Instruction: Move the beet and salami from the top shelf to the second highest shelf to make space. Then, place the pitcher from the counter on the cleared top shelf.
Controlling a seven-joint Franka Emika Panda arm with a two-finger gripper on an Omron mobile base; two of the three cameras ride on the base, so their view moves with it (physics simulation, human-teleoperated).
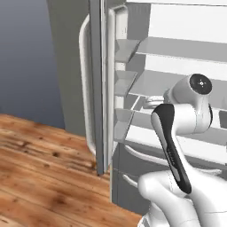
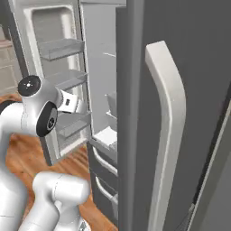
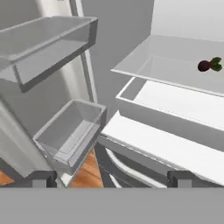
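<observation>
no writing shows; beet (image 3: 204, 65) on fridge shelf (image 3: 166, 65).

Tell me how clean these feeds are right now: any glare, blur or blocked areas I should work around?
Hand view: even flat light, no glare, slightly soft; the small dark maroon beet with its green tuft reads clearly on a pale fridge shelf. Left base view: the white arm blocks the lower right shelves. Right base view: the dark grey fridge door with its pale handle covers most of the interior.

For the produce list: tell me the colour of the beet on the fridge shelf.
Dark maroon, with a small green leafy tuft; the beet shows best in the hand view.
</observation>
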